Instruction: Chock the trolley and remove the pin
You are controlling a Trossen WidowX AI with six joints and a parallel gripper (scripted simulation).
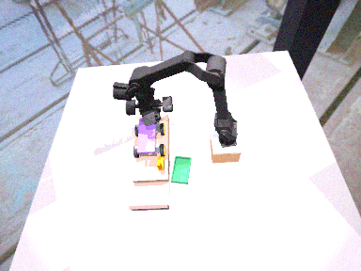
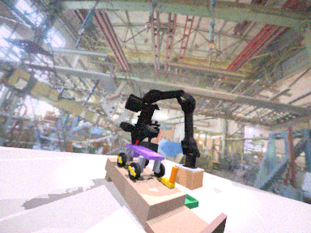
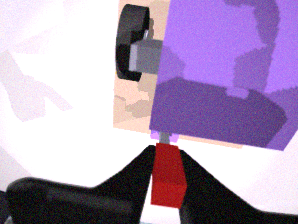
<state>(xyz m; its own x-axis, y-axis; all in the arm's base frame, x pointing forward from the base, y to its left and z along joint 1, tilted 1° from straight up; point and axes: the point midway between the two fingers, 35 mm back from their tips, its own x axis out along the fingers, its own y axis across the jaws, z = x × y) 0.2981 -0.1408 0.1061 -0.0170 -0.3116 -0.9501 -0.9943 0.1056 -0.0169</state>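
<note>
The purple trolley (image 1: pixel 147 136) (image 2: pixel 146 152) (image 3: pixel 215 50) stands on the ramp (image 1: pixel 150 174) (image 2: pixel 150 198) (image 3: pixel 131 116). The yellow chock (image 1: pixel 161 164) (image 2: pixel 167 183) with its orange handle lies on the ramp at the downhill side of a front wheel, touching or nearly touching it. My gripper (image 1: pixel 150 118) (image 3: pixel 164 152) is at the uphill end, shut on the red head of the stop pin (image 2: pixel 137 142) (image 3: pixel 168 175). A short grey length of the pin shows between the head and the trolley's end; the rest is hidden. The green tray (image 1: pixel 181 170) (image 2: pixel 192 201) lies beside the ramp.
The arm's base stands on a tan block (image 1: pixel 226 155) (image 2: pixel 191 178) to the right of the tray. The arm arches over the table to the uphill end. A low lip (image 1: pixel 149 207) (image 2: pixel 216 225) closes the ramp's bottom end.
</note>
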